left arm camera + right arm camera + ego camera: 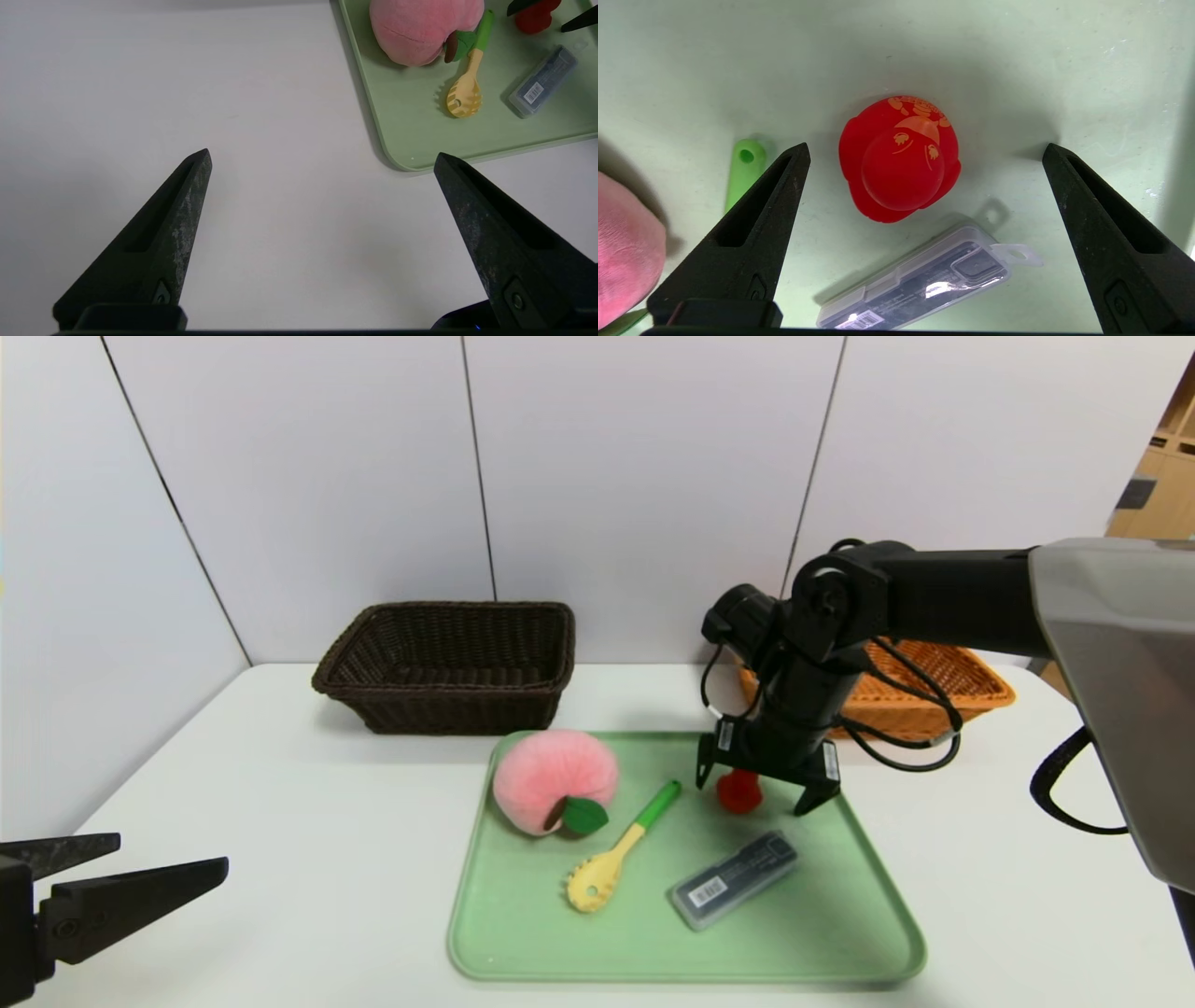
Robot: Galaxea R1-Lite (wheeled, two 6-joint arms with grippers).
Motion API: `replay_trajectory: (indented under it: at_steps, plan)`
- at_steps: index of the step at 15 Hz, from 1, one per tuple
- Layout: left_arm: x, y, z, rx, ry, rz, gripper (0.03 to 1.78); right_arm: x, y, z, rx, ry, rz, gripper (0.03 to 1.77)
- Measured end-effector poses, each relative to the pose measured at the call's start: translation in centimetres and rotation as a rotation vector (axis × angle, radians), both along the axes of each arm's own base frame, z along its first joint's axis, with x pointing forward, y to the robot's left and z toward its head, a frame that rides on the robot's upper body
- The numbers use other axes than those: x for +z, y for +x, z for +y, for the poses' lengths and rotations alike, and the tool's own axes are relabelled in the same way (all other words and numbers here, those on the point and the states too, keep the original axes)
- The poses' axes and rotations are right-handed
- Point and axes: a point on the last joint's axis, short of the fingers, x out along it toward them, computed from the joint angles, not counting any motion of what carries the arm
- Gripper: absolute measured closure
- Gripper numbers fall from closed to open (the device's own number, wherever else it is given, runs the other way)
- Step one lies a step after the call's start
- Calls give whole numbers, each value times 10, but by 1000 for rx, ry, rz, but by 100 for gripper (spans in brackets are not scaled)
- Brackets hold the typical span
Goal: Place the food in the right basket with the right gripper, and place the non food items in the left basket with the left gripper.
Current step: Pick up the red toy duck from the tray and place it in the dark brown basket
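I have the right pincer (767, 791) hanging over the back right part of the green tray (523, 952), pointed nearly straight down, jaws spread wide with the red duck toy between the pads, not yet gripped. The red duck toy (738, 791) sits on the tray directly under it, between the two fingers (752, 224) and touching neither; the wrist view shows clear tray surface on both sides of the duck. The plush peach (551, 779) rests in the tray's back left corner, leaf and stem turned toward the front edge. Just beside it lies the yellow pasta spoon (597, 880), its green handle pointing toward the back right, handle end close to the duck, its head toward the tray's front. The grey case (736, 880) lies flat toward the tray's front right, slanted, barcode label at its nearer end, just beside the duck but apart from it. The tray itself sits at the middle of the white counter (280, 859), near its front edge. The dark brown basket (448, 667) stands at the back edge of the counter, left of centre; the orange-tan basket (943, 691) stands at the back right, partly hidden behind the right arm. The left pincer (140, 873) is parked above the front left corner of the counter, jaws wide apart and holding nothing, well apart from the tray.
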Motion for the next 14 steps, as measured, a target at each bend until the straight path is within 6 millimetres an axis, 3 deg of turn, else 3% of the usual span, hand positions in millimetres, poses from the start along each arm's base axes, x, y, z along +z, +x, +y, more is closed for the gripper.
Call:
replay_trajectory:
  at_steps: [7, 8, 11, 14]
  plan:
    - [-2, -2, 0, -1, -1, 1, 12, -3, 0, 3, 15, -24, -2, 9]
    - [-2, -2, 0, -1, -1, 2, 12, -3, 0, 3, 15, -27, -3, 16]
    - [-3, -2, 0, -1, 1, 5, 12, -4, -1, 4, 17, -37, -3, 63]
    - [-3, -2, 0, -1, 0, 4, 12, -3, -2, 5, 20, -36, -3, 96]
